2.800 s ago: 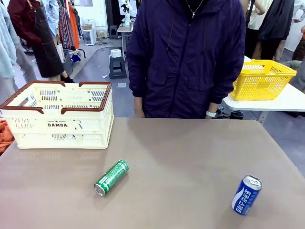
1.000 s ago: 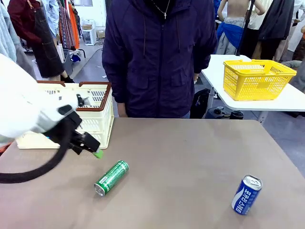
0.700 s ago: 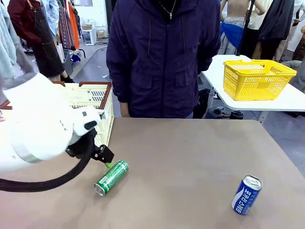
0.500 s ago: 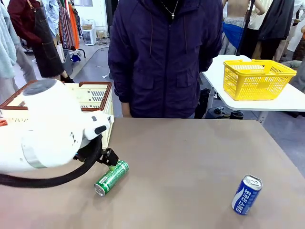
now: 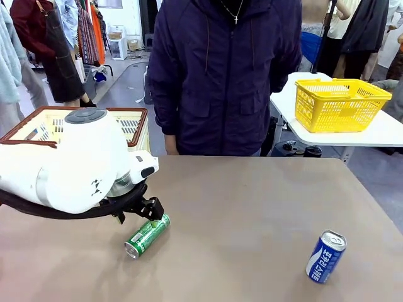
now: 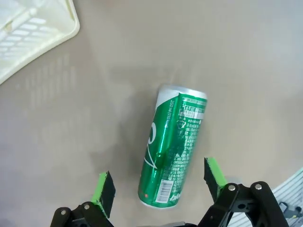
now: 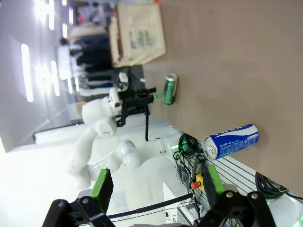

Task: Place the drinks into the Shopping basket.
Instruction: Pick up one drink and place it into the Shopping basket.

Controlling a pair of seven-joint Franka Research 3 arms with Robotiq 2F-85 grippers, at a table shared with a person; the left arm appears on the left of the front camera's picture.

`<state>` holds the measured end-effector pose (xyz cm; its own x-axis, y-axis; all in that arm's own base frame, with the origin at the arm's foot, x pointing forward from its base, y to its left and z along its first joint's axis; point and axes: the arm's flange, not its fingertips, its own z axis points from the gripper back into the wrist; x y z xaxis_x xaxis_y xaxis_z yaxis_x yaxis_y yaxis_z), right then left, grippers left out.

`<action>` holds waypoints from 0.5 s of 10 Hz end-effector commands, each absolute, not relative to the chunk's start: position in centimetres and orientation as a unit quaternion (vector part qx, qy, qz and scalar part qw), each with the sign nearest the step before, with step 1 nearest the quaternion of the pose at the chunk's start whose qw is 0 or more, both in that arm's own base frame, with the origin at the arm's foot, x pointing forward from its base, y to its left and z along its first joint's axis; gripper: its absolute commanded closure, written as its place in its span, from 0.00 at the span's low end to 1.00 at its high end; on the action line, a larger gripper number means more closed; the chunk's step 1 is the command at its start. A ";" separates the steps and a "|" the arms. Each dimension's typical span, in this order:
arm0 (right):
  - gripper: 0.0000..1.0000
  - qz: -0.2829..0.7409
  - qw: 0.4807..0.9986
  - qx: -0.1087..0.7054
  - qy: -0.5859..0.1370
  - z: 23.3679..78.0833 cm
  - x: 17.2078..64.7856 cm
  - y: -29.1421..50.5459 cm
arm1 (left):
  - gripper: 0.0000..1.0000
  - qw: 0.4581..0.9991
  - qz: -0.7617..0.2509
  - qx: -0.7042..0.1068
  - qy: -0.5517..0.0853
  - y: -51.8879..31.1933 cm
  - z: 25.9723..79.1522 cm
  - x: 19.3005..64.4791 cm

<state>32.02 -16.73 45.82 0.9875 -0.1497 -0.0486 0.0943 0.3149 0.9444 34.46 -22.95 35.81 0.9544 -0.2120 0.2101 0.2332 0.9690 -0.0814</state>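
both the green can [image 5: 147, 234] and the blue can [image 5: 325, 256] lie on the counter [image 5: 252, 201], neither in the basket [image 5: 137, 117] yet. the green can is on its side just in front of the basket, the blue can well off to the right. the step in hand looks like the first pickup. the left gripper [image 6: 157, 176] hangs over the green can, spread wide, a finger either side of its lower end (not touching, as far as i can tell). next it needs lowering and squeezing across the can. the right gripper [image 7: 157, 183] is spread too, holding nothing.
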 end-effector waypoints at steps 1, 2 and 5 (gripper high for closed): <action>0.00 -0.077 0.812 0.578 -0.017 46.2 31.9 -16.7 | 0.00 0.982 -0.139 -0.056 -0.110 -23.5 36.2 34.7; 0.00 -0.077 0.812 0.578 -0.017 46.2 31.9 -16.7 | 0.00 0.976 -0.176 -0.069 -0.108 -23.7 35.9 34.9; 0.00 -0.077 0.812 0.578 -0.017 46.2 31.9 -16.7 | 0.00 0.953 -0.280 -0.060 -0.102 -23.7 34.7 34.9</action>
<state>32.02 -16.73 45.82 0.9875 -0.1497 -0.0486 0.0943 0.3149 0.9444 34.39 -24.68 35.07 0.8607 -0.4649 0.2077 0.4886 0.8688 -0.0802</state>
